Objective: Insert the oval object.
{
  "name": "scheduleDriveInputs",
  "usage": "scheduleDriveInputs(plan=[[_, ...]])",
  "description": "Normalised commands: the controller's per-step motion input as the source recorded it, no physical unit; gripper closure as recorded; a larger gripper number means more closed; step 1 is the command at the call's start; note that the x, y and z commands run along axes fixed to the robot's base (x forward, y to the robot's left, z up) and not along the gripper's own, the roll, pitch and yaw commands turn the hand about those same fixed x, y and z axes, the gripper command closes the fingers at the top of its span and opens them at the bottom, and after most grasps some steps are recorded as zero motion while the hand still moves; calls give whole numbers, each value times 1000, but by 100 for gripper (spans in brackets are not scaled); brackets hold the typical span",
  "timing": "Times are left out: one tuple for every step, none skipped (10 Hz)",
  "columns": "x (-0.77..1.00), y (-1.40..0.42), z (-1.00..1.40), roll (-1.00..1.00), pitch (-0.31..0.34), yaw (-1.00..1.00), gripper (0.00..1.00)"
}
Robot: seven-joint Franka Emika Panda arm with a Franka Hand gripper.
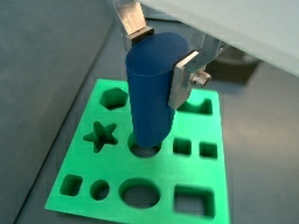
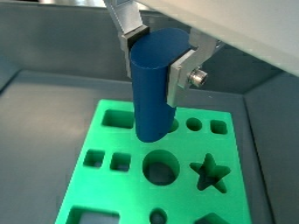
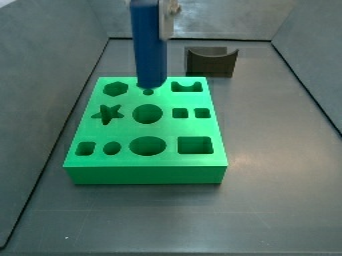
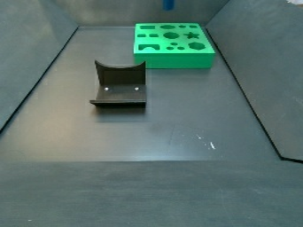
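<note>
The oval object, a tall blue peg (image 1: 152,87), stands upright between my gripper's fingers in both wrist views (image 2: 155,87). My gripper (image 1: 162,59) is shut on its upper part, one silver finger (image 2: 184,77) on each side. The peg's lower end hangs in the air above the green block (image 1: 82,188). In a side view the peg (image 3: 147,45) hangs from the gripper (image 3: 151,16) over the block. The other side view shows the green block (image 4: 178,60) and the peg's lower end, but not the gripper.
The green block has a star hole (image 3: 112,113), a large round hole (image 3: 147,147) and several smaller square and round holes. The dark fixture (image 3: 211,62) stands behind the block, apart from it, and also shows on the grey floor (image 4: 119,84). Grey walls enclose the floor.
</note>
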Motion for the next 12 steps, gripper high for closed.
scheduleDriveInputs(plan=[[0,-557,-294,0,0,-706,100],[0,-477,-423,40,-19,-809,100],[0,-311,-357,10,-10,-926,100],[0,-306,-360,11,-14,-931,100],[0,-300,-357,13,-16,-937,100],[0,-269,-360,7,-14,-960,100],[0,-243,-363,3,-3,-971,100],[0,-143,-411,7,0,-1000,100],[0,-6,-466,24,0,-1000,100],[0,0,-477,30,0,-1000,100],[0,0,-423,29,0,-1000,100],[14,0,-334,6,16,-954,100]])
